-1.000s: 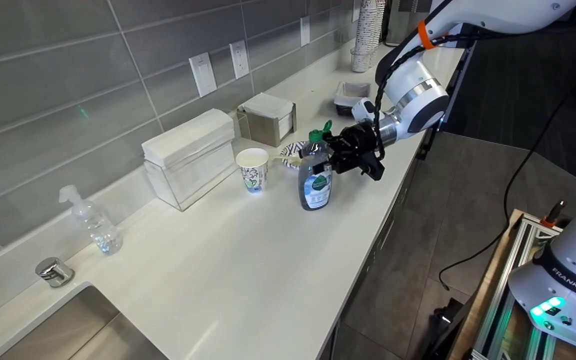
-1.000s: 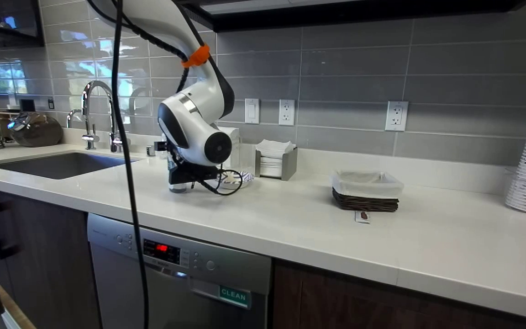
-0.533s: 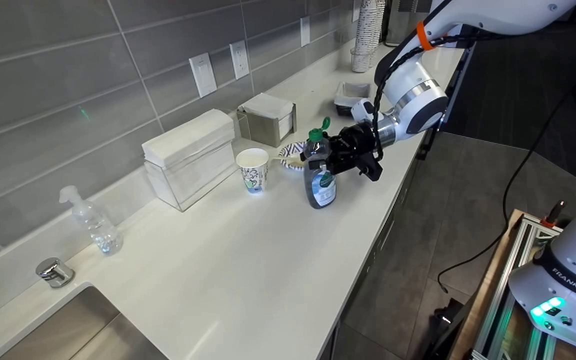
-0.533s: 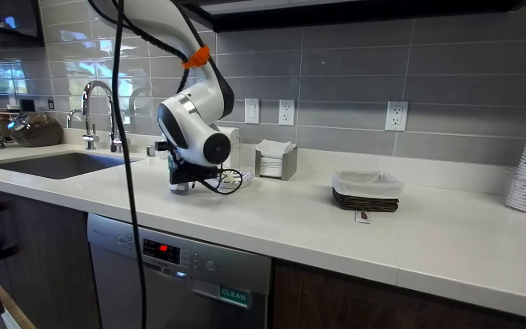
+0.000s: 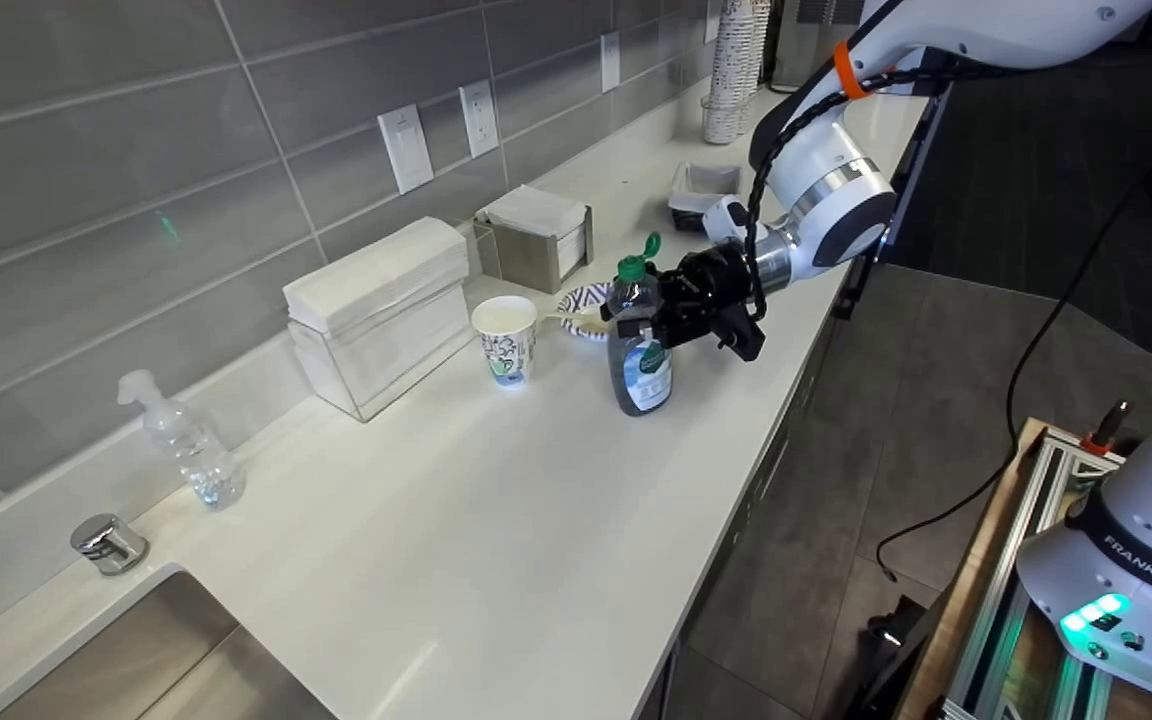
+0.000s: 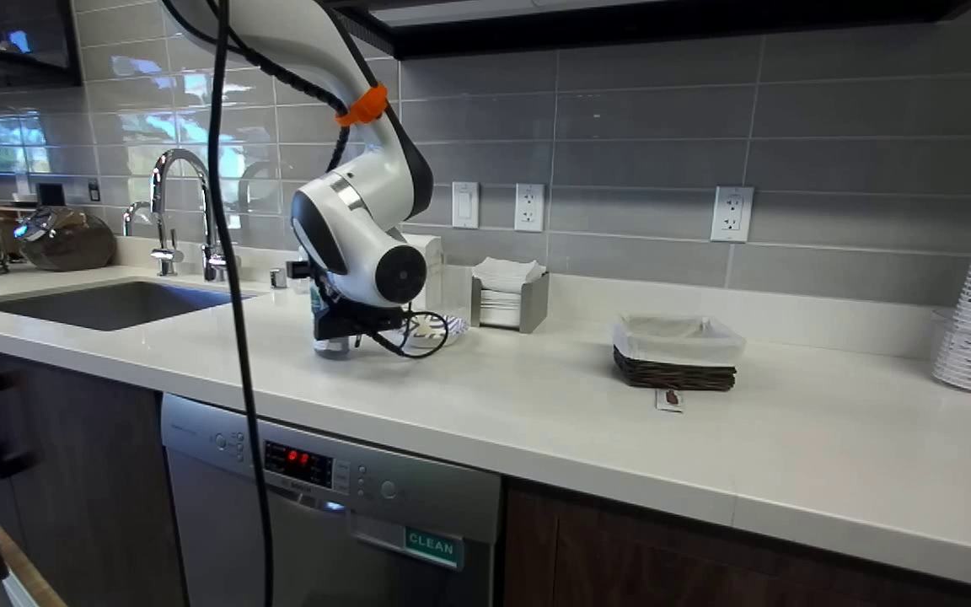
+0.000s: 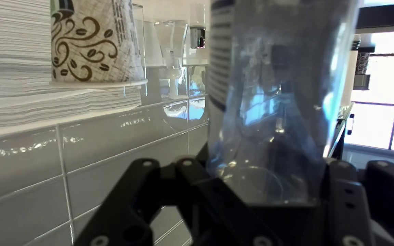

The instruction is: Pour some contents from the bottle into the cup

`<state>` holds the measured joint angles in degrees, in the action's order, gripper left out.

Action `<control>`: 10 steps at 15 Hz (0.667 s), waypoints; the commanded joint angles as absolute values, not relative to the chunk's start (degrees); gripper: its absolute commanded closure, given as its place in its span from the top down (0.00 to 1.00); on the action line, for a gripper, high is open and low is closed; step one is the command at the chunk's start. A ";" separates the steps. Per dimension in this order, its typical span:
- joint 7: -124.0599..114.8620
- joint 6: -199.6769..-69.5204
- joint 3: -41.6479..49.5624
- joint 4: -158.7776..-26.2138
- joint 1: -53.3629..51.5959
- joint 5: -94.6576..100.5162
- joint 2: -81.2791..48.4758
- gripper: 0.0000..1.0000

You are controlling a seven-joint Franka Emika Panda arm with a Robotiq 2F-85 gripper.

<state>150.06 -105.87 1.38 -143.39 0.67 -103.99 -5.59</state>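
Note:
In an exterior view the bottle point(image 5: 647, 375), dark-looking with a blue and white label, leans slightly; its green cap point(image 5: 630, 268) has the lid flipped up. My gripper point(image 5: 620, 322) is shut around the bottle's upper body, one finger on each side. Its base is at or close to the counter; I cannot tell if it touches. The white patterned cup point(image 5: 509, 350) stands upright beside it, towards the wall, apart from the bottle. The wrist view is upside down: the clear bottle body point(image 7: 272, 136) fills the jaws, with the cup point(image 7: 96, 44) off to one side.
A clear holder of paper towels point(image 5: 386, 320) stands behind the cup. Close by are a metal napkin holder point(image 5: 536, 250) and a patterned plate point(image 5: 576, 298) behind the bottle. A pump bottle point(image 5: 194, 455) stands near the sink point(image 6: 115, 308). A lined basket point(image 6: 675, 371) sits farther along.
My gripper has closed on the bottle. The bottle has tilted slightly, its base shifting towards the counter's front edge. Over the last half second nothing more has visibly moved; the cup stays put.

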 commanded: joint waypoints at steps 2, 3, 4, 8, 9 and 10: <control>155.33 -102.90 1.54 -142.94 0.62 -104.05 -5.45 0.19; 156.66 -102.04 1.50 -142.61 0.62 -104.16 -5.73 0.19; 157.93 -100.91 1.43 -142.10 0.60 -104.53 -6.25 0.19; 156.44 -101.33 1.33 -141.25 0.36 -105.59 -6.72 0.70; 155.55 -101.92 1.33 -141.28 0.33 -105.71 -6.59 0.76; 154.99 -101.90 1.38 -141.36 0.37 -105.42 -6.48 0.84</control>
<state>155.10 -101.74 1.35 -141.93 0.66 -104.10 -5.80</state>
